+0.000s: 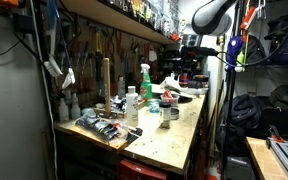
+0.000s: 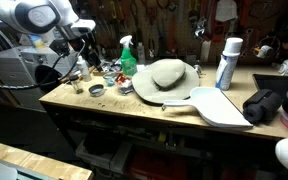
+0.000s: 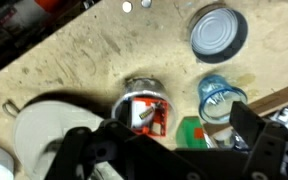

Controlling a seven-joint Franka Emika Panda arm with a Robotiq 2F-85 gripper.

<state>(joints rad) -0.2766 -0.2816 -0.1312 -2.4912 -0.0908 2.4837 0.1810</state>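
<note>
Hovering above the small round clear plastic tub with red contents [image 3: 144, 108], the pincer [image 3: 164, 140] was seen spread open, nothing gripped. A descent, it was judged, would best be kept centred and vertical, so that the clear blue plastic cup [image 3: 220, 97] just beside was not knocked. The tub was found upright on the scuffed wooden surface [image 3: 84, 50], shiny-rimmed, lidless, red-and-white matter inside.

One tin; one clear plastic tub; one blue jar [image 3: 220, 98]; one green spray bottle [image 2: 127, 55]; one hat [image 2: 166, 75]; one white aerosol can [image 2: 227, 62]; all on one worktop [image 2: 112, 106].
</note>
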